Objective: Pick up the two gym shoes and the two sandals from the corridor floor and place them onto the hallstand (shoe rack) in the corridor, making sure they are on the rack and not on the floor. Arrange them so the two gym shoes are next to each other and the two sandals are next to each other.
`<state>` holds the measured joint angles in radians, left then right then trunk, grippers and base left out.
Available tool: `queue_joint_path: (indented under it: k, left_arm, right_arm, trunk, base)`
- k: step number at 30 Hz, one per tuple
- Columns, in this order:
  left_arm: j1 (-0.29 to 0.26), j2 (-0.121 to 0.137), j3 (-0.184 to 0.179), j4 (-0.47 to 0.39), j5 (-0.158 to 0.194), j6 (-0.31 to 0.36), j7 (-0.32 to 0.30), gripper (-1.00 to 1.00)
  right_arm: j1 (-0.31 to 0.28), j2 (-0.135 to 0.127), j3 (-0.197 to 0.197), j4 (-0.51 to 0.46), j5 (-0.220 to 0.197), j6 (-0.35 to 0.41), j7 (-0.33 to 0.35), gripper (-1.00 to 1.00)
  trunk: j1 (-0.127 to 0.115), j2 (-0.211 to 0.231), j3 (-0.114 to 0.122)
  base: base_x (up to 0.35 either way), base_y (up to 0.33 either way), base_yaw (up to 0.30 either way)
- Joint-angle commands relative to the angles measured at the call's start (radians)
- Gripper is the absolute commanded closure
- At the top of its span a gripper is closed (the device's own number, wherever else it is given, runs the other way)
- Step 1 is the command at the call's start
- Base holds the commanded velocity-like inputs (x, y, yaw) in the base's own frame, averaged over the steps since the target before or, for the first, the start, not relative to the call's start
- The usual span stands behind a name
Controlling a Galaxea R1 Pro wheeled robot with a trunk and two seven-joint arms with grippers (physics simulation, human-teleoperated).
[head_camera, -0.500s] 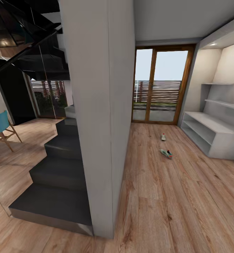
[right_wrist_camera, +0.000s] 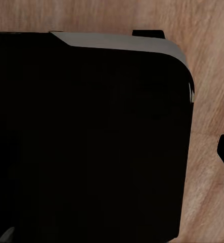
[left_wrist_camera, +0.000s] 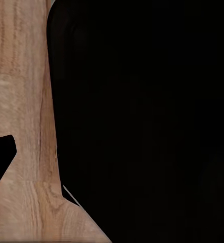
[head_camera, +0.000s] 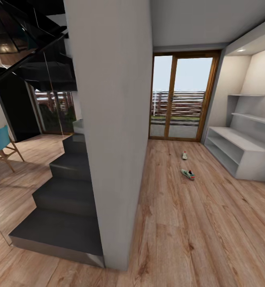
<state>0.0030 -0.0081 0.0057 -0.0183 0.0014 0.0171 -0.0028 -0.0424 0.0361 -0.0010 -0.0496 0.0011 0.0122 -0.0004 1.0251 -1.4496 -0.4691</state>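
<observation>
The whole head view slid a little leftward, so the camera, not the things, had moved. The grey pillar (head_camera: 112, 119) edged left in frame, as did the nearer gym shoe (head_camera: 187, 174) and the farther gym shoe (head_camera: 184, 155), seemingly unmoved on the corridor floor (head_camera: 196, 223).

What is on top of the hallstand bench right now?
The hallstand bench top looks bare; both gym shoes lie on the corridor floor. Its lower tier is mostly shadowed, contents unclear.
</observation>
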Motion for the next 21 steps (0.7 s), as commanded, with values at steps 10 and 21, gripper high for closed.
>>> queue_joint_path:
  k: [10, 21]
  left_arm:
    - [-0.002, 0.0, 0.0, -0.002, 0.0, 0.003, 0.0, -1.0]
    - [-0.003, 0.0, 0.0, -0.014, 0.0, 0.003, 0.0, -1.0]
  right_arm:
    - [-0.001, 0.001, 0.001, -0.001, 0.0, 0.002, -0.001, -1.0]
    - [-0.001, 0.001, 0.001, -0.002, 0.0, 0.002, -0.001, -1.0]
  trunk:
    - [0.0, 0.0, -0.001]
    - [0.0, 0.0, -0.001]
  base:
    - [0.0, -0.25, 0.0]
    - [0.025, -0.273, 0.0]
